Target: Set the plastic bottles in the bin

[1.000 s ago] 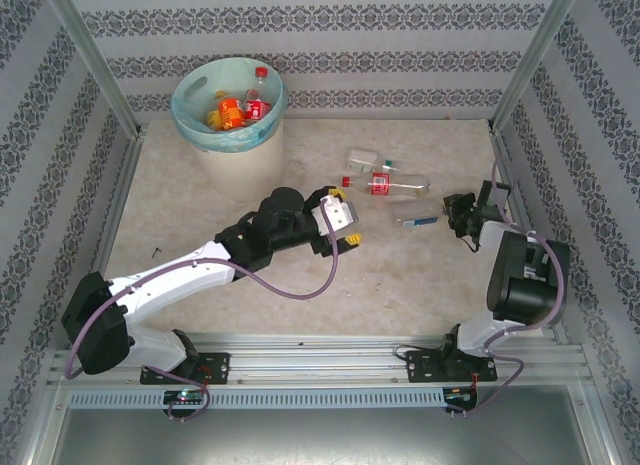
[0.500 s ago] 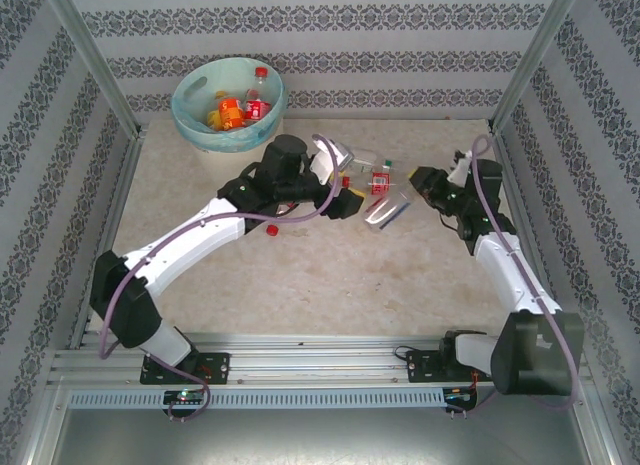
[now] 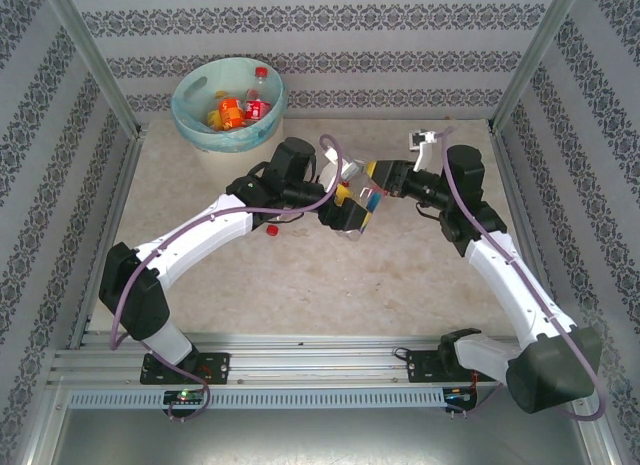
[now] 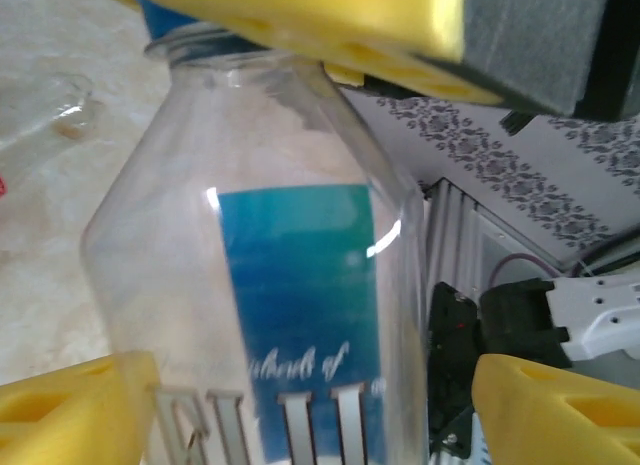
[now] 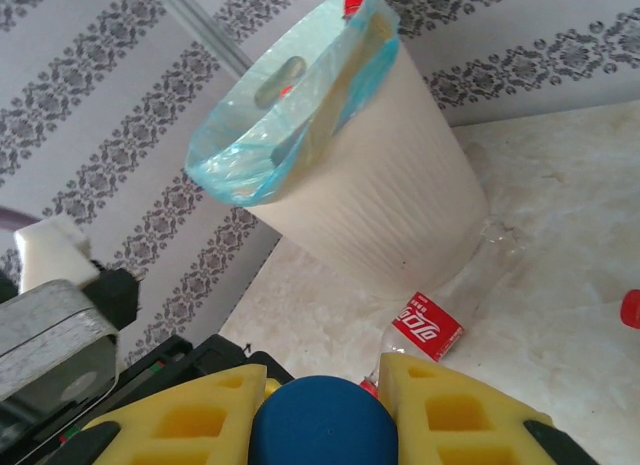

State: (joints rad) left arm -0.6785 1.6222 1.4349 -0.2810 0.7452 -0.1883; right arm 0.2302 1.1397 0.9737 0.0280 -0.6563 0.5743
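Between patterned walls (image 3: 320,25), perhaps marbled tabletop (image 3: 300,275)

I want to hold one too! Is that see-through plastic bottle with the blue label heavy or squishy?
The clear blue-labelled plastic bottle looks empty, so it is probably light. Its see-through walls look thin and would likely dent if squeezed hard. Being round and smooth, it may slip or roll if pushed.

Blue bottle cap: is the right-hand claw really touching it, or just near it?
Touching. The right wrist view shows the blue cap wedged between the right gripper's yellow fingers, with no gap on either side.
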